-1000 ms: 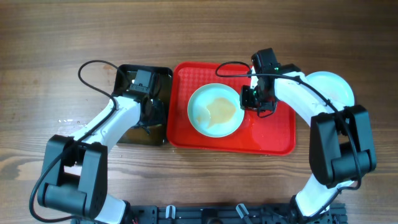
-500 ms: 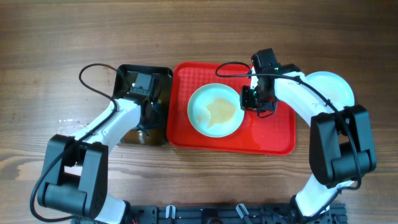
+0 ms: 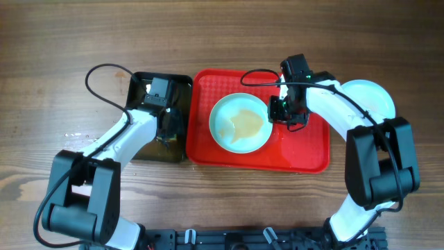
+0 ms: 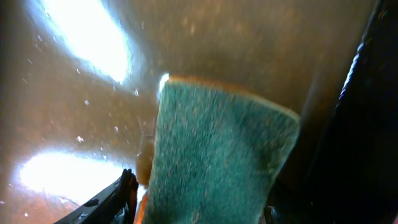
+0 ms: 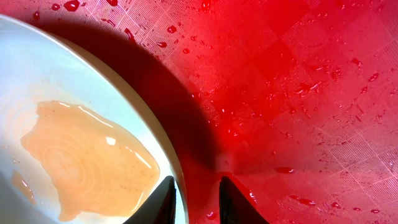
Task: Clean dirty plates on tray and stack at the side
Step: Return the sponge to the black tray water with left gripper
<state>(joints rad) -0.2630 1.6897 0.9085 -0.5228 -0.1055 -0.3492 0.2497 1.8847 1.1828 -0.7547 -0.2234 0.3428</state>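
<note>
Red tray: the large red rectangular plastic tray (image 3: 305,154) lies in the middle of the bench (image 3: 55,55), its textured surface dotted with water drops.
Dirty plate: one round pale-blue shallow plate (image 3: 240,122) sits on the left half of the red tray, with a pool of orange-brown sauce in its middle.
Right arm: the right gripper (image 5: 198,198) is at the plate's right edge. Its jaws are narrowly spread, one finger (image 5: 166,198) over the plate's inner side and the other on the tray side, with the rim between them. Whether they press on the rim I cannot tell.
Left arm: the left gripper (image 3: 166,132) is down in the black rectangular tray (image 3: 142,83), which touches the red tray's left edge.
Sponge: the jaws pinch a green rectangular sponge (image 4: 217,155), which hangs over the black tray's wet, brownish, glaring floor.
Side plate: another pale round plate (image 3: 374,94) lies on the bench at the upper right, beyond the red tray and partly hidden by the right arm.
</note>
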